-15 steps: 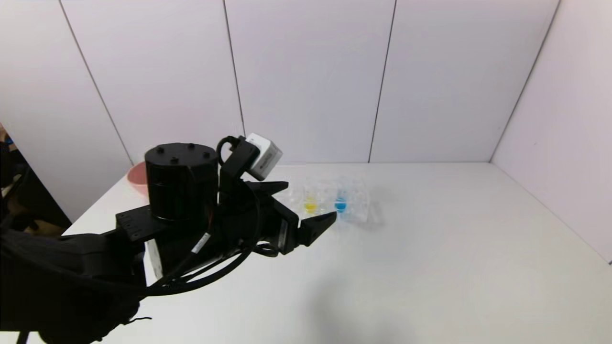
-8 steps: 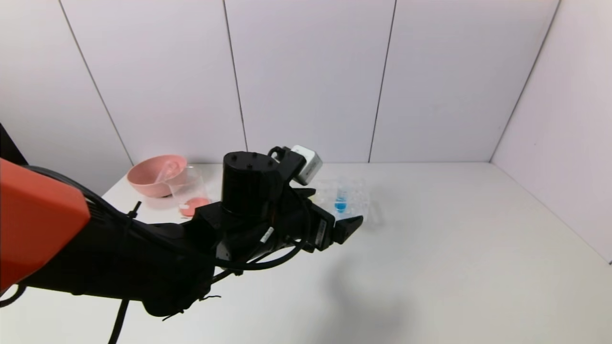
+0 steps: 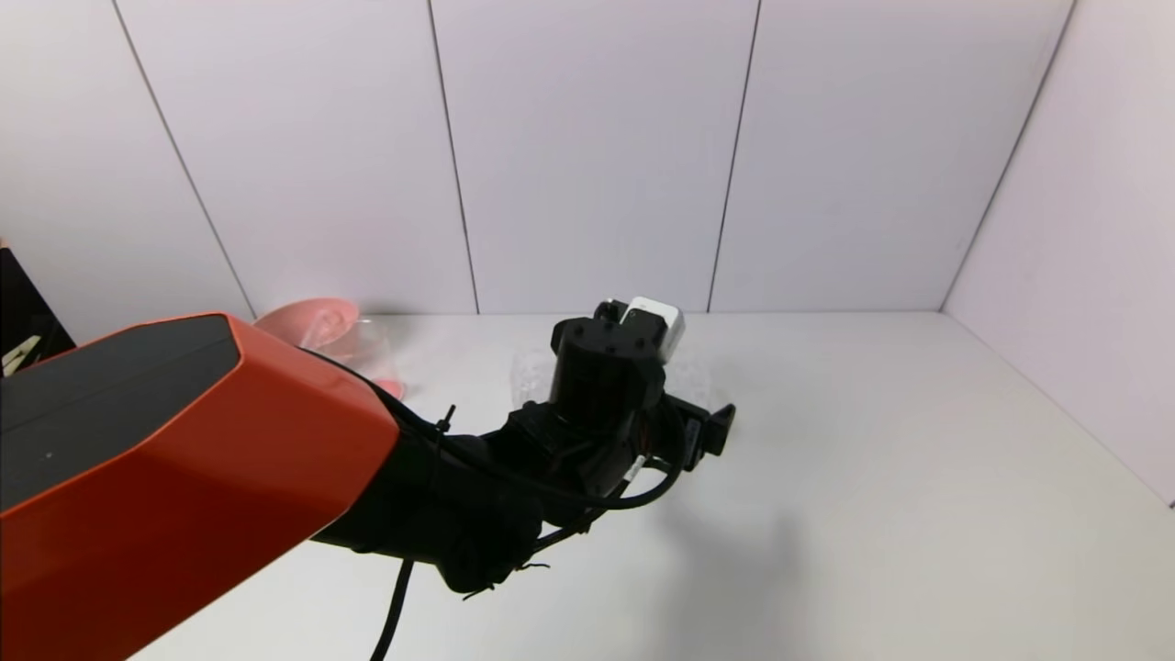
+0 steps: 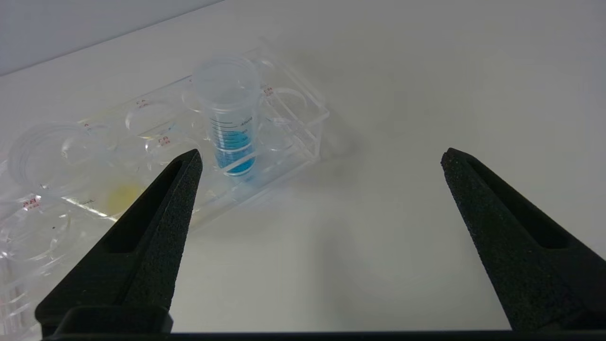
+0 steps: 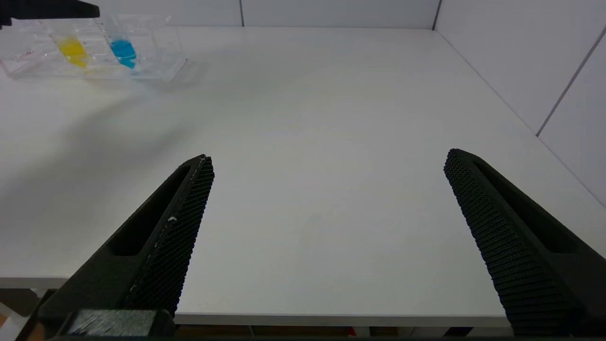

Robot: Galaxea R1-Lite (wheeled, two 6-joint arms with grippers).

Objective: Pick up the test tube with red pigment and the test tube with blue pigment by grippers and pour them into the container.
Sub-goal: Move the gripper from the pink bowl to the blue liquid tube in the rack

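The test tube with blue pigment [image 4: 230, 118] stands upright in a clear rack [image 4: 298, 121], near the rack's end. My left gripper [image 4: 321, 155] hangs open just short of it. The tube lies ahead of one fingertip [image 4: 189, 163] and nothing is between the fingers. In the head view my left arm [image 3: 587, 431] covers the tubes. The container [image 3: 363, 349], a clear beaker with a reddish bottom, stands at the far left. The test tube with red pigment is out of view. My right gripper [image 5: 327, 157] is open and empty over the table's near edge.
A tube of yellow liquid [image 5: 72, 49] stands in the rack [image 5: 156, 64] beside the blue tube [image 5: 123, 49]. A pink bowl [image 3: 307, 321] sits behind the beaker. White walls close the table at the back and right.
My left arm has reached forward and to the right, from in front of the yellow tube to the rack's blue end. It now hides the rack in the head view. The gripper stayed open.
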